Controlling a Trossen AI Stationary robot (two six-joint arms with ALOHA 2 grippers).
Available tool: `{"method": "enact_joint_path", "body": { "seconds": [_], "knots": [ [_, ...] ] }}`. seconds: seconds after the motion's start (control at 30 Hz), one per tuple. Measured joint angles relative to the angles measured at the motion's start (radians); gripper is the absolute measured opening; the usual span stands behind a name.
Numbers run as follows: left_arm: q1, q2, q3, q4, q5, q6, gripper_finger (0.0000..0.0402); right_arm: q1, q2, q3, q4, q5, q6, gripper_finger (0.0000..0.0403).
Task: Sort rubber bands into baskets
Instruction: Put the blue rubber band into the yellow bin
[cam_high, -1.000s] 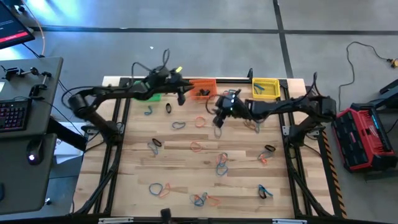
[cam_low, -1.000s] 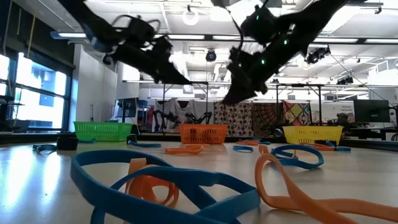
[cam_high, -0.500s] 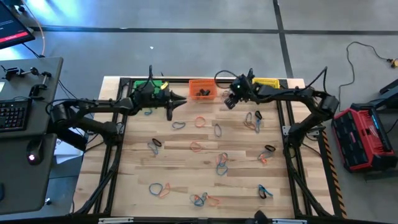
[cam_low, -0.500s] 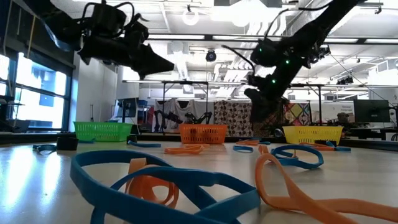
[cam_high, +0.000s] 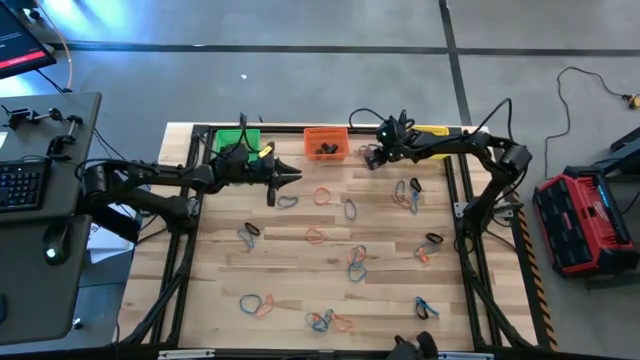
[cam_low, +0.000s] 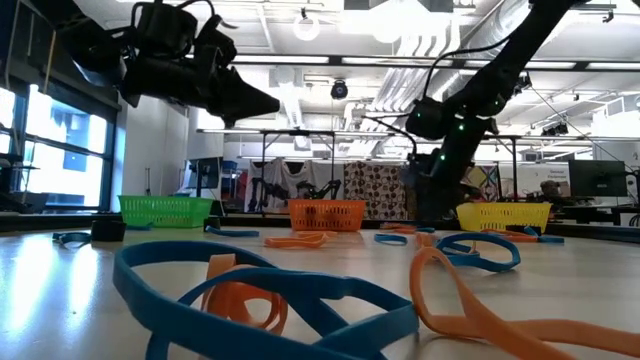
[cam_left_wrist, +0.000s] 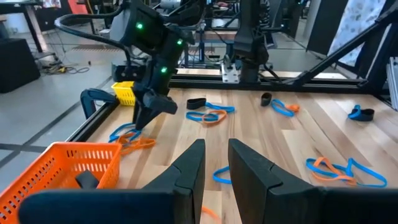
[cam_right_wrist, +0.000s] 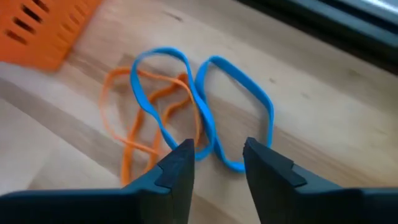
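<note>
Many rubber bands lie flat across the wooden table (cam_high: 220, 270), among them a blue-and-orange tangle (cam_right_wrist: 180, 118). The green basket (cam_high: 238, 138), orange basket (cam_high: 325, 142) and yellow basket (cam_high: 430, 133) stand along the far edge. My right gripper (cam_right_wrist: 217, 158) is open and points down over that tangle, just right of the orange basket; it also shows as my right gripper (cam_left_wrist: 144, 118). My left gripper (cam_left_wrist: 216, 158) hovers nearly level in front of the green and orange baskets, its fingers a little open with nothing between them. My right gripper comes from above with its fingertips (cam_right_wrist: 180, 155) over the crossing of a blue band (cam_right_wrist: 202, 146) that lies flat on the table. Whether they touch it, I cannot tell.
A dark band (cam_left_wrist: 87, 180) lies inside the orange basket. Black frame rails (cam_high: 195, 200) run along the table's left and right sides. More bands lie in the table's middle and near part (cam_high: 355, 262). The room behind holds stands and monitors.
My right gripper has gone from the table's middle toward the far edge, next to the orange basket, has tipped steeper downward and has sunk to the bands there. My left gripper has drawn back from the orange basket toward the near edge and has levelled out.
</note>
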Motion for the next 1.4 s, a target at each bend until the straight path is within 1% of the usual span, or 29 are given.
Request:
{"method": "enact_joint_path", "body": {
  "seconds": [0.1,0.27,0.33,0.43,0.5,0.7,0.8,0.87,0.93,1.13,1.17,1.4],
  "knots": [
    [-0.002,0.000,0.000,0.000,-0.001,0.003,0.0060,0.000,0.000,0.000,0.029,0.000,0.000,0.0094],
    [-0.002,0.000,0.000,-0.001,-0.001,0.004,0.0060,-0.006,0.000,0.000,0.039,-0.023,-0.009,0.0025],
    [-0.002,0.000,0.000,-0.001,-0.003,0.004,0.0060,-0.006,0.000,0.000,0.039,-0.025,-0.011,0.0007],
    [-0.002,0.000,0.000,-0.001,-0.003,0.004,0.0060,-0.005,0.000,0.000,0.039,-0.025,0.005,0.0011],
    [-0.002,0.000,0.000,-0.001,-0.003,0.004,0.0060,-0.006,0.001,0.000,0.039,-0.025,0.023,0.0026],
    [-0.002,0.000,0.000,-0.002,-0.003,0.002,0.0060,-0.006,0.002,0.000,0.039,-0.022,0.042,0.0088],
    [-0.002,0.000,0.000,-0.003,-0.003,0.002,0.0060,-0.011,0.014,0.000,0.046,-0.021,0.049,0.0099],
    [-0.002,0.000,0.000,-0.003,-0.003,0.002,0.0060,-0.014,0.027,0.000,0.055,-0.015,0.051,0.0096],
    [-0.002,0.000,0.000,-0.007,-0.002,0.001,0.0060,-0.018,0.042,0.000,0.067,-0.015,0.044,0.0084],
    [-0.012,0.000,0.000,-0.009,-0.002,-0.006,0.0060,-0.019,0.038,0.000,0.076,-0.010,0.036,0.0013],
    [-0.014,0.000,0.000,-0.009,-0.002,-0.006,0.0060,-0.019,0.032,0.000,0.077,-0.009,0.035,0.0007],
    [-0.014,0.000,0.000,-0.010,0.000,-0.006,0.0060,-0.018,-0.023,0.000,0.069,-0.010,0.040,0.0012]
  ]
}}
